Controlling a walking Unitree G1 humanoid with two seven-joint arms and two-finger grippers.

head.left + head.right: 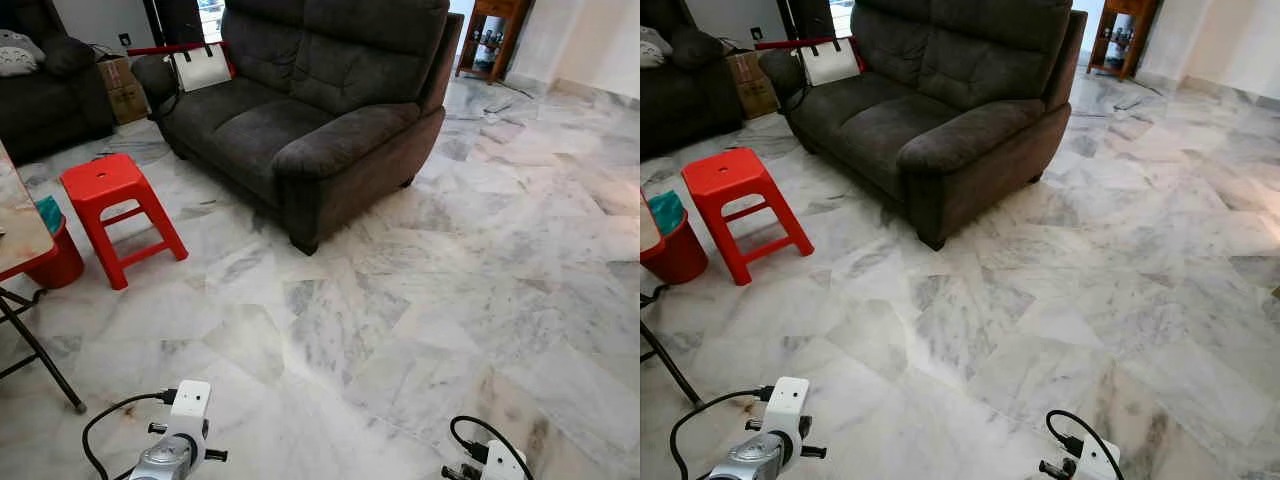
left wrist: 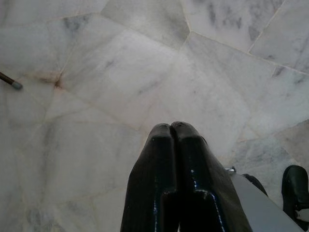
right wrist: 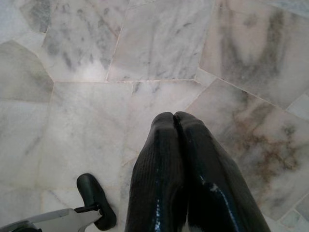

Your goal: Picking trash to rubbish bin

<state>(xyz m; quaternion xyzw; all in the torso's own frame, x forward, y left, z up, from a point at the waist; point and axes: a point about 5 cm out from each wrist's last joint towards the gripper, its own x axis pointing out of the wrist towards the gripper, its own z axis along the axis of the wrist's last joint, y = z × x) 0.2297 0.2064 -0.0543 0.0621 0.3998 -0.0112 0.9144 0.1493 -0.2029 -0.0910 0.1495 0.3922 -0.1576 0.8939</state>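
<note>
Ahead of both lowered arms: grey-veined white marble floor (image 1: 420, 330), dark grey fabric two-seat sofa (image 1: 320, 110), red plastic stool (image 1: 118, 210) and round red plastic bin with teal lining (image 1: 55, 250) well off to the left arm's side, tucked by the folding table (image 1: 20, 235).

Left gripper (image 2: 172, 126): black fingers pressed together, holding nothing, pointed at bare tile. Right gripper (image 3: 174, 116): likewise closed and empty.

Trash: we see none on the floor near either gripper.

Step in hand, as we judge it: searching. We would scan slowly, keep the bin's position noted, and part the fingers only once a piece is found.
</note>
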